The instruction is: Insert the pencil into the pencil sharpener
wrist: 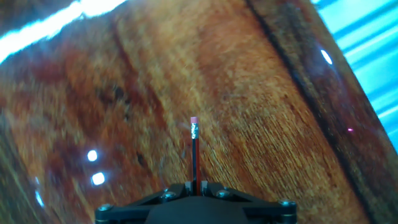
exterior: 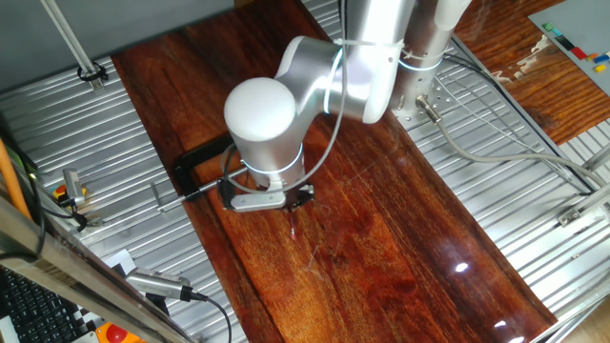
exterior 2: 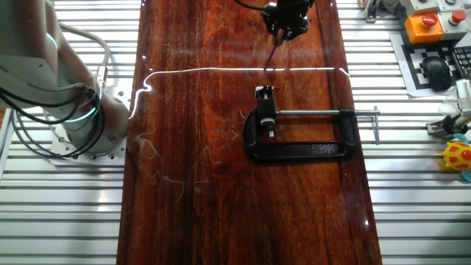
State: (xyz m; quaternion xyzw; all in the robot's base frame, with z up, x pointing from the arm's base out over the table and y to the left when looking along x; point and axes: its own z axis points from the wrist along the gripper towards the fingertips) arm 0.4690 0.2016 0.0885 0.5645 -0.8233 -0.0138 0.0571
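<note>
Projecting straight out from the gripper (wrist: 194, 188), the pencil (wrist: 194, 152) is pinched between the black fingers, its pink eraser and metal ferrule at the far end in the hand view. It hangs above the dark wooden bench (wrist: 261, 112), clear of the surface. In the other fixed view the pencil (exterior 2: 276, 53) shows as a thin dark line slanting down from the gripper (exterior 2: 285, 26) near the top edge of the bench (exterior 2: 191, 184); in one fixed view the pencil (exterior: 293, 225) shows as a short stick below the gripper (exterior: 297, 198).

The pencil sharpener (exterior 2: 265, 110), a small black block with silver-white ends, is held in the black C-clamp (exterior 2: 302, 140), which lies flat on the bench, its grey screw rod (exterior 2: 324, 112) running to the right. The sharpener is well apart from the pencil, with bare wood between them. In one fixed view only part of the C-clamp (exterior: 195, 164) shows, the sharpener being hidden behind the arm's white wrist housing (exterior: 262, 119).

Ribbed metal panels (exterior 2: 427, 213) flank the bench on both sides. An orange emergency-stop box (exterior 2: 427, 26) sits on the panel at the upper right of the other fixed view.
</note>
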